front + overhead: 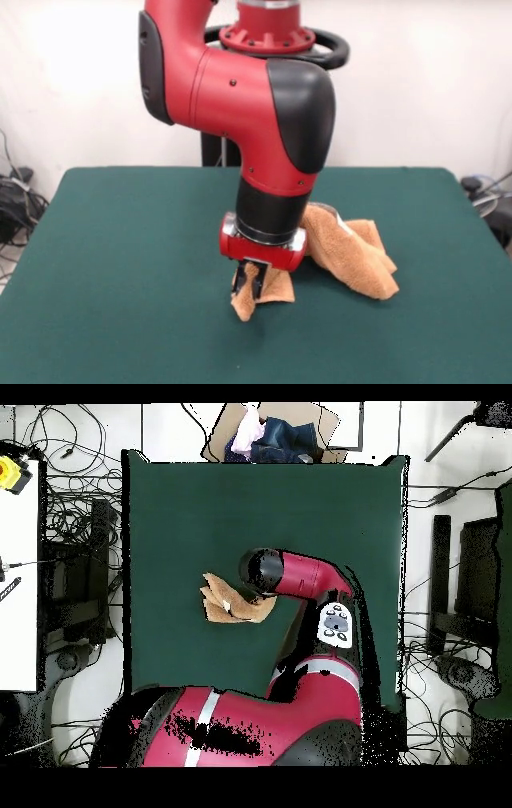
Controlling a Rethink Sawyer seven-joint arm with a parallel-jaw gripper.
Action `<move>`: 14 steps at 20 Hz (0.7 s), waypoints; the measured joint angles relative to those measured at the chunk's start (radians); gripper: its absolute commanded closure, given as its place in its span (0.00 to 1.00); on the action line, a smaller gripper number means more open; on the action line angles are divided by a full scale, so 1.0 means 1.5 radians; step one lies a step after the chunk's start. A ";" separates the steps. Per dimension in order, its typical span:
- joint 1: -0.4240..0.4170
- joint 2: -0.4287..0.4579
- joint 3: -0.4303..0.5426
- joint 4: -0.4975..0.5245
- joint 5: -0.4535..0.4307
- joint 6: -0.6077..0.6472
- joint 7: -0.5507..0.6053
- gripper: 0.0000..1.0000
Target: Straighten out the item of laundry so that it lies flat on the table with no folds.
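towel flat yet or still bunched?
Bunched. The towel lies in a crumpled heap on the table, one end pinched in the gripper and hanging in folds.

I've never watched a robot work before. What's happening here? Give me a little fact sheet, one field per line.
Robot: one red and black arm reaching down from the far side of the table
Gripper: shut on a corner of the towel, just above the table
Towel: orange-tan, crumpled and folded, not flat
Towel position: near the middle of the table, partly hidden under the arm in the overhead view
Table: dark green top, much bigger than the towel
Job status: towel not yet spread out
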 measured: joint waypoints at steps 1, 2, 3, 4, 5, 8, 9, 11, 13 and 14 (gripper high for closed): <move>-0.001 0.000 0.000 -0.002 0.000 0.001 0.000 1.00; -0.002 0.000 0.000 -0.004 0.000 0.002 0.000 1.00; -0.002 0.000 0.000 -0.010 0.000 0.009 0.000 1.00; -0.002 0.000 0.000 -0.012 0.000 0.012 0.000 1.00; -0.002 0.001 0.000 -0.013 0.000 0.014 0.000 1.00; -0.003 -0.001 0.001 -0.017 0.000 0.027 0.000 1.00; -0.003 -0.003 0.001 -0.017 0.000 0.029 0.000 1.00; -0.002 -0.015 0.001 -0.015 -0.001 0.043 0.000 1.00; 0.000 -0.036 0.001 -0.014 -0.001 0.067 0.000 1.00; 0.003 -0.052 0.001 -0.014 -0.001 0.089 0.000 1.00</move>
